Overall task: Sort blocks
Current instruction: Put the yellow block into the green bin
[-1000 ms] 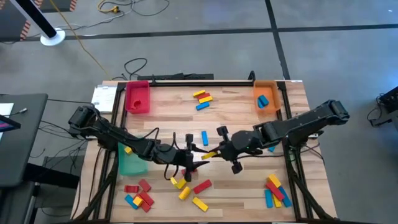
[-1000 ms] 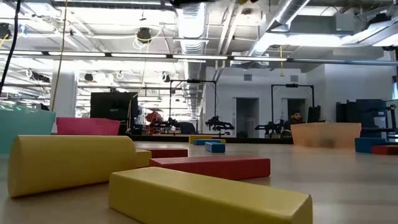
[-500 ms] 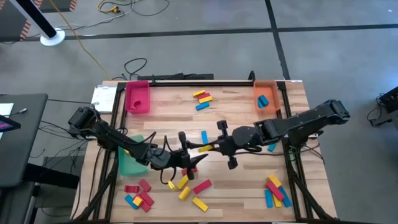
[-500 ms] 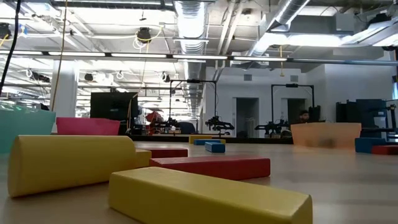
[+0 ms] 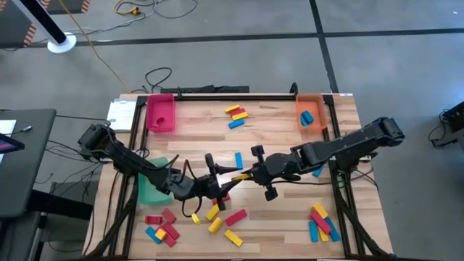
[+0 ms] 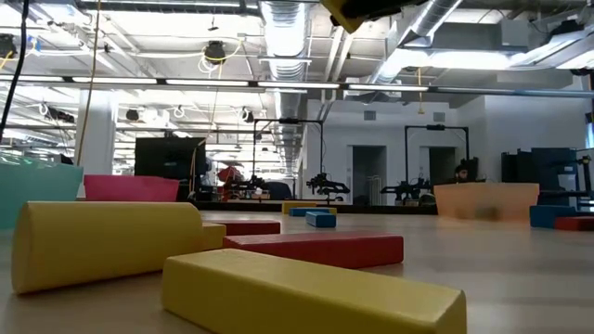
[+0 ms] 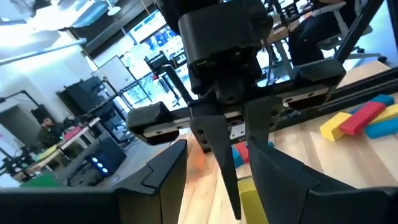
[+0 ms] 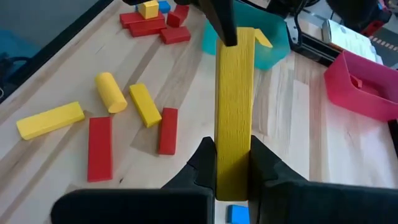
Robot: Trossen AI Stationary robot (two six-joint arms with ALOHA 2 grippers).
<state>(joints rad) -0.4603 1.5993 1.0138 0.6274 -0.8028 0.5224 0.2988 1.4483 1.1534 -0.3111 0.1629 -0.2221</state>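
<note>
A: High view: mid-frame, the right gripper [image 5: 245, 175] is clenched on a yellow block [image 5: 242, 175], and the left gripper [image 5: 217, 185] meets it from the left. It looks like a handover. The green tray [image 5: 150, 190] sits at left, the red tray [image 5: 160, 113] upper left, the orange tray [image 5: 309, 113] upper right.

B: Low view?

A: Only a yellow tip at the top edge, and loose blocks [image 6: 314, 250] on the table [image 6: 501, 269] below.

B: Left wrist view?

A: The left gripper's [image 7: 233, 186] fingers stand parted around the yellow block [image 7: 250, 198], 1 finger on each side; whether they press it I cannot tell. I'd judge the left should close squarely on the free end before the right lets go.

B: Right wrist view?

A: The right gripper [image 8: 231, 168] pinches the block [image 8: 234, 112] at its near end, and the bar points up-frame toward the green tray [image 8: 268, 42]. Keep it level, and no pulling till both grips agree.

B: Any writing?

A: No brand, label or readable text in any view.
</note>
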